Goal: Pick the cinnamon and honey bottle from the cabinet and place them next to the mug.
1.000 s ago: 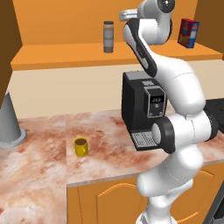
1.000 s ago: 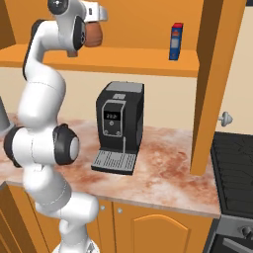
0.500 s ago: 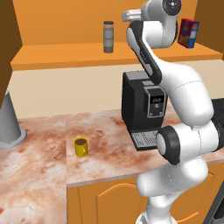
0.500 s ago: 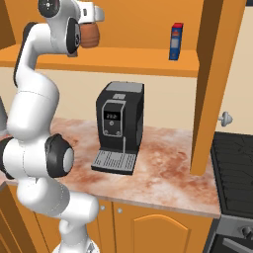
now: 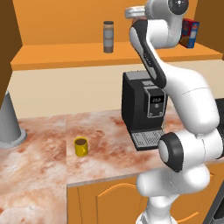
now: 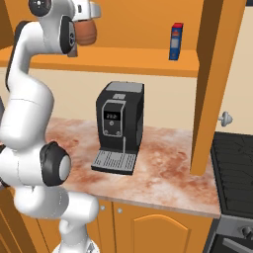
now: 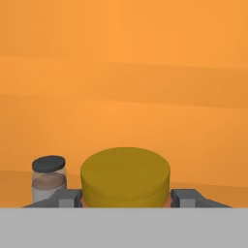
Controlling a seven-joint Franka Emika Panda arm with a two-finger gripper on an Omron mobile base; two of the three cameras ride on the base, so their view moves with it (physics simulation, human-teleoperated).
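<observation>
My gripper (image 6: 85,28) is shut on the honey bottle (image 6: 86,32), a rounded brown jar held in the air just above the shelf of the cabinet (image 6: 143,58). In the hand view its yellow lid (image 7: 125,177) sits between my two fingertips (image 7: 68,198). The cinnamon (image 5: 108,37), a slim grey shaker with a dark cap, stands upright on the shelf to the left of my hand; it also shows as the cinnamon (image 7: 48,178) left of the jar. The yellow mug (image 5: 80,146) stands on the counter below, left of the coffee machine.
A black coffee machine (image 5: 144,109) stands on the marble counter under my arm. A red and blue box (image 6: 175,41) stands on the shelf to the right. A grey cone-shaped object (image 5: 8,122) is at the far left. A wooden side panel (image 6: 212,84) and a stove (image 6: 237,158) lie to the right.
My hand has carried the honey bottle slightly up and to the left in the right base view, and my arm's elbow has swung outward. The cinnamon and mug have not moved.
</observation>
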